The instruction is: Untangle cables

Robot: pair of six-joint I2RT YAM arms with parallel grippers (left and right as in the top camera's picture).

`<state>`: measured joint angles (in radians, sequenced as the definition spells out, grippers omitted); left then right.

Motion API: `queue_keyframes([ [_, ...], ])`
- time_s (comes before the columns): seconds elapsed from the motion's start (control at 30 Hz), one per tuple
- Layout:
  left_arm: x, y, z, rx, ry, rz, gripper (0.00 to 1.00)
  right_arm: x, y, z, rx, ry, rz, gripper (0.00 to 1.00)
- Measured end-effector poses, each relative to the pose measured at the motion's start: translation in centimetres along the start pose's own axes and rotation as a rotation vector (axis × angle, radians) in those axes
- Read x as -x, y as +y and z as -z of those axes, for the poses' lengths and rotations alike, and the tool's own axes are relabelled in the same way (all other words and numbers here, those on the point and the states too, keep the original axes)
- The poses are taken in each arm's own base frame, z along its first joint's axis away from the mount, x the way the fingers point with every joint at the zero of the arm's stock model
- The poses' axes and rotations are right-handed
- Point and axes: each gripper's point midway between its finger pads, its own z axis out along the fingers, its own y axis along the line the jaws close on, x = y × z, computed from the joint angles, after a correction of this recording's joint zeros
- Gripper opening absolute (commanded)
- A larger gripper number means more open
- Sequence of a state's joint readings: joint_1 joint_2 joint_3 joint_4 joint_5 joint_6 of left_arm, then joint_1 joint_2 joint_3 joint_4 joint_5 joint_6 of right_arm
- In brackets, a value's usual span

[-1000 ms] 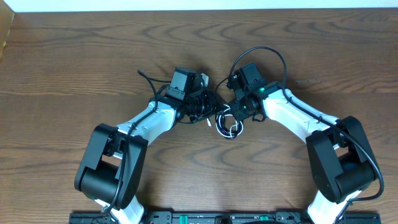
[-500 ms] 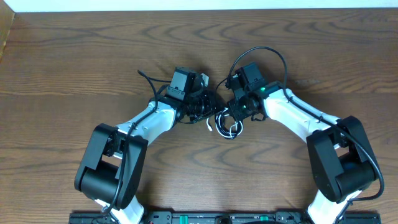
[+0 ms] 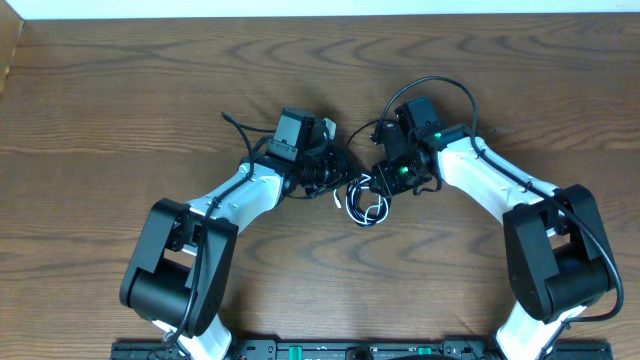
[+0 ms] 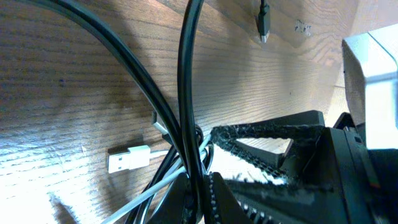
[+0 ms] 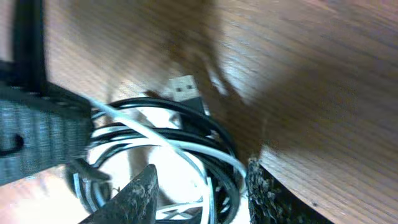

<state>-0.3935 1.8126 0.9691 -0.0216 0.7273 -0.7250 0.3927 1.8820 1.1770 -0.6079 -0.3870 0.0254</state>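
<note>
The black and white cables (image 3: 366, 208) lie in a tangled coil at the table's middle, between both arms. My left gripper (image 3: 335, 172) is shut on the black cable (image 4: 186, 93), which rises from its jaws (image 4: 199, 196) alongside the white cable (image 4: 149, 190). A white USB plug (image 4: 127, 158) rests flat on the wood, and a small black plug (image 4: 263, 25) lies farther off. My right gripper (image 3: 383, 183) stands open over the coil. Its fingers (image 5: 142, 193) straddle loops of white cable (image 5: 186, 148) and black cable (image 5: 221, 140), gripping neither. A black plug with a silver tip (image 5: 185, 90) lies beyond.
The wooden table (image 3: 120, 110) extends on all sides. The two grippers are nearly touching, and the right one's textured finger (image 4: 261, 143) shows close in the left wrist view. A thick black arm wire (image 3: 445, 88) arches over the right wrist. A pale box corner (image 3: 8, 50) sits far left.
The right wrist has shifted a little right and away from the left gripper, and its jaws have widened slightly. The left arm and its grip are unchanged.
</note>
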Motion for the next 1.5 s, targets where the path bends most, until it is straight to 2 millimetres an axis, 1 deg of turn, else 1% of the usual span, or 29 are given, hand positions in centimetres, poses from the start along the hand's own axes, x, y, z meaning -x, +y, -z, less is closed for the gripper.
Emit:
queue_keyframes([
  [0.23, 0.0, 0.0, 0.0, 0.0, 0.0, 0.0, 0.07, 0.4, 0.8, 0.1, 0.047, -0.014, 0.015, 0.41],
  [0.33, 0.0, 0.0, 0.0, 0.0, 0.0, 0.0, 0.08, 1.2, 1.0, 0.1, 0.055, -0.046, 0.031, 0.4],
  [0.57, 0.0, 0.0, 0.0, 0.0, 0.0, 0.0, 0.08, 2.2, 1.1, 0.2, 0.057, -0.089, 0.05, 0.38],
  [0.77, 0.0, 0.0, 0.0, 0.0, 0.0, 0.0, 0.08, 2.4, 0.6, 0.1, 0.015, -0.094, 0.055, 0.38],
  [1.0, 0.0, 0.0, 0.0, 0.0, 0.0, 0.0, 0.08, 2.4, 0.5, 0.0, -0.002, -0.093, 0.06, 0.38],
  [1.1, 0.0, 0.0, 0.0, 0.0, 0.0, 0.0, 0.08, 2.4, 0.4, 0.0, -0.016, -0.092, 0.059, 0.35],
  [1.2, 0.0, 0.0, 0.0, 0.0, 0.0, 0.0, 0.08, 2.4, -0.1, 0.0, -0.045, -0.094, 0.037, 0.32],
  [1.27, 0.0, 0.0, 0.0, 0.0, 0.0, -0.001, 0.08, 2.4, -0.7, 0.0, -0.076, -0.097, 0.018, 0.32],
  [1.5, 0.0, 0.0, 0.0, 0.0, 0.0, 0.0, 0.08, 2.6, -3.3, 0.5, -0.229, -0.116, -0.074, 0.33],
])
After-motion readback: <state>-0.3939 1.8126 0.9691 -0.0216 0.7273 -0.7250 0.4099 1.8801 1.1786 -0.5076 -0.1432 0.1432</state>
